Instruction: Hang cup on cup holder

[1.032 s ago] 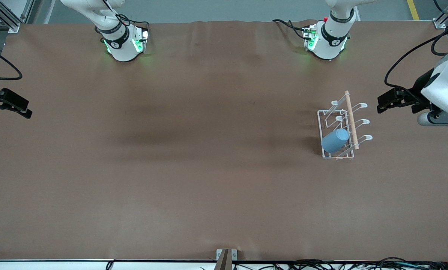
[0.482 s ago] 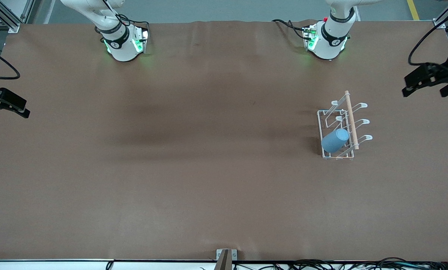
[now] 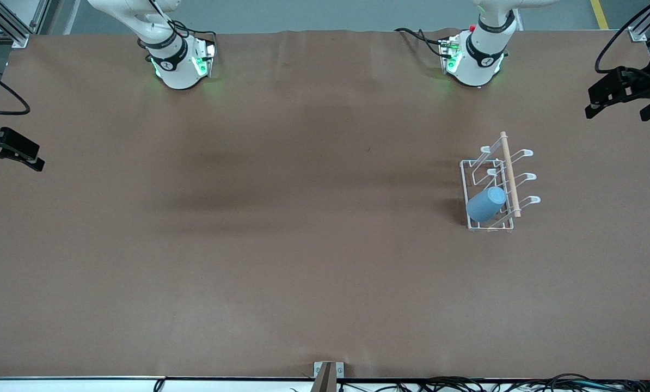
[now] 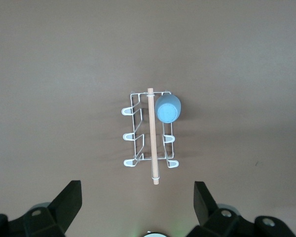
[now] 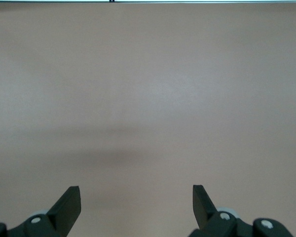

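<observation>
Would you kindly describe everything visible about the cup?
The cup is a small, plain, light-blue tumbler without a handle, matte like plastic, slightly tapered. It hangs tilted, mouth down, on a prong of the white wire holder, at the holder's end nearest the front camera, beside its wooden rod. No gripper touches it.

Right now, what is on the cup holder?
The cup sits mouth-down on one prong of the cup holder, at the end nearest the front camera. The other five prongs are bare. The prong under the cup is covered. Both grippers are open, away from it.
</observation>
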Controlling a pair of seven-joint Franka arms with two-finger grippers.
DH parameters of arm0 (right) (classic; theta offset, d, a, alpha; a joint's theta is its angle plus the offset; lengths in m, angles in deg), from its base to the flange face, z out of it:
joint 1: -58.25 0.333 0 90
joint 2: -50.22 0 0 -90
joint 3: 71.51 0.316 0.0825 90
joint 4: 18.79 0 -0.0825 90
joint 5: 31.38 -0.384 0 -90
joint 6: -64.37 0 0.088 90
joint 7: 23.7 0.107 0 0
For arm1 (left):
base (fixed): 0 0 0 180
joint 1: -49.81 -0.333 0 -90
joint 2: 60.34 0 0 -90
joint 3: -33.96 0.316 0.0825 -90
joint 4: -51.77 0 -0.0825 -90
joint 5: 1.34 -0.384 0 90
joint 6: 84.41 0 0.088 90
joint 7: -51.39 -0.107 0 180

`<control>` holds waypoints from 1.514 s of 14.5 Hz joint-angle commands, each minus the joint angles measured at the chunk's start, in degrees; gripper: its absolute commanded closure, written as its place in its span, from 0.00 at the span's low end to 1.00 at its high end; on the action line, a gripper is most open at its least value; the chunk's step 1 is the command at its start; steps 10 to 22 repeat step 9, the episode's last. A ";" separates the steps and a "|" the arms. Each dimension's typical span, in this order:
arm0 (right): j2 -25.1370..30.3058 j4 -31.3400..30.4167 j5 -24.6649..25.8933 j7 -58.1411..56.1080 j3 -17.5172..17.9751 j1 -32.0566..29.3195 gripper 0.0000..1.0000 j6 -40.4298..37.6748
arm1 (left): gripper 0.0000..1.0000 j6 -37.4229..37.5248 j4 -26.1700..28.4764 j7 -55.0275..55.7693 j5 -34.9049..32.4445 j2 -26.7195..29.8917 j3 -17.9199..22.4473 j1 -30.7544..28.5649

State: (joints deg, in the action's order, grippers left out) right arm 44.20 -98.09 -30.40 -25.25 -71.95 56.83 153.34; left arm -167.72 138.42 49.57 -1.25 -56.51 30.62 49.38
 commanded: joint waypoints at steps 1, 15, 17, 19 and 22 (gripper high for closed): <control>1.45 -1.47 0.42 -0.47 0.00 0.28 0.00 0.16 | 0.00 -0.63 0.98 0.32 0.79 0.65 0.88 0.52; 1.45 -1.38 0.42 -0.56 0.09 0.28 0.00 0.16 | 0.00 -2.73 1.86 2.34 0.71 -0.49 0.88 1.22; 1.45 -1.38 0.42 -0.56 0.09 0.28 0.00 0.16 | 0.00 -2.73 1.86 2.34 0.71 -0.49 0.88 1.22; 1.45 -1.38 0.42 -0.56 0.09 0.28 0.00 0.16 | 0.00 -2.73 1.86 2.34 0.71 -0.49 0.88 1.22; 1.45 -1.38 0.42 -0.56 0.09 0.28 0.00 0.16 | 0.00 -2.73 1.86 2.34 0.71 -0.49 0.88 1.22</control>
